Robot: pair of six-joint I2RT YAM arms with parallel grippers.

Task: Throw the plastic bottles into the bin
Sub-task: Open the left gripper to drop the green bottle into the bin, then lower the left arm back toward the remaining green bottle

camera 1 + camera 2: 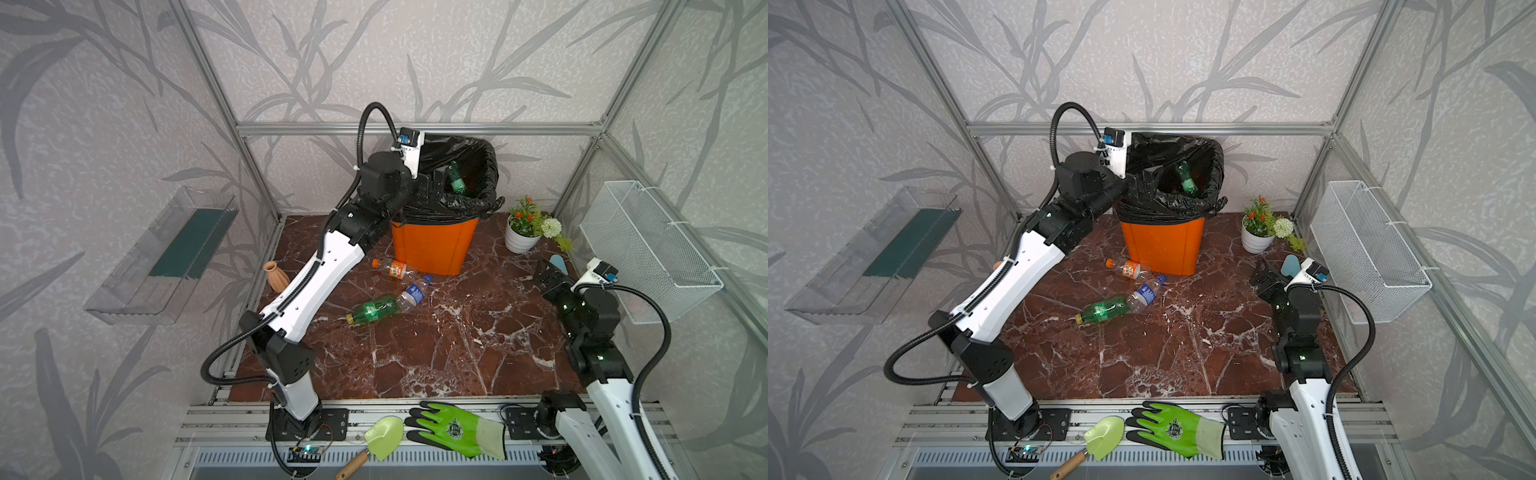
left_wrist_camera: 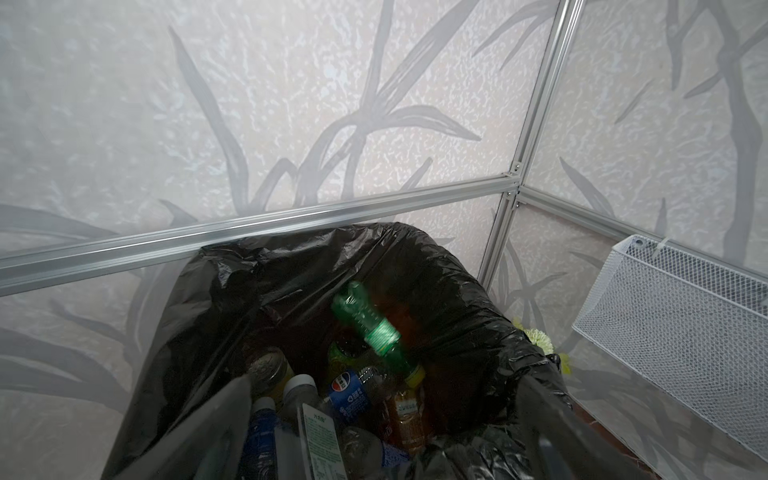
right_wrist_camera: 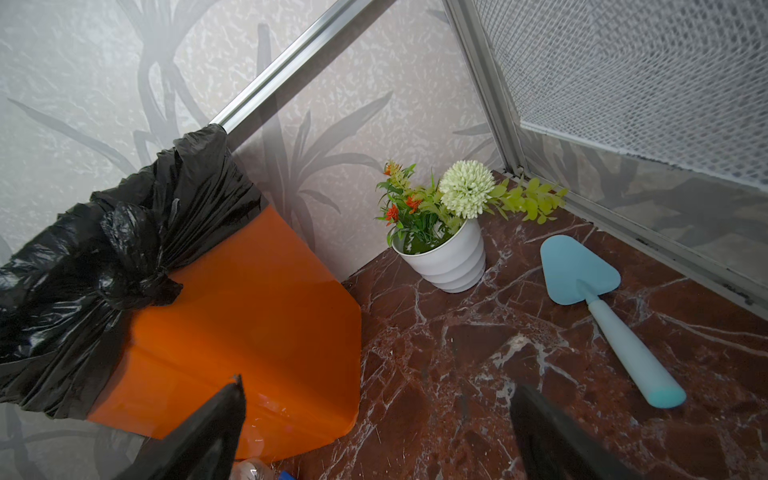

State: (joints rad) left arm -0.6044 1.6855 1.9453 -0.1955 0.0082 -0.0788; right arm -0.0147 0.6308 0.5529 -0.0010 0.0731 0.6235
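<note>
Above the bin [image 1: 432, 245], left tool [image 1: 435, 179] hangs, jaws spread.

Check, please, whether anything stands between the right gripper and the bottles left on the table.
Nothing visible does. Only bare marble tabletop separates the open right gripper from the blue-labelled bottle, nearest of the three. The orange bin stands behind them; the blue trowel lies aside.

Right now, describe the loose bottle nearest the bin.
Find the black-bagged orange plastic bin. A clear plastic bottle lies by its front left corner. Unlike the blue-labelled bottle and green bottle beside it, it has an orange cap and label.
</note>
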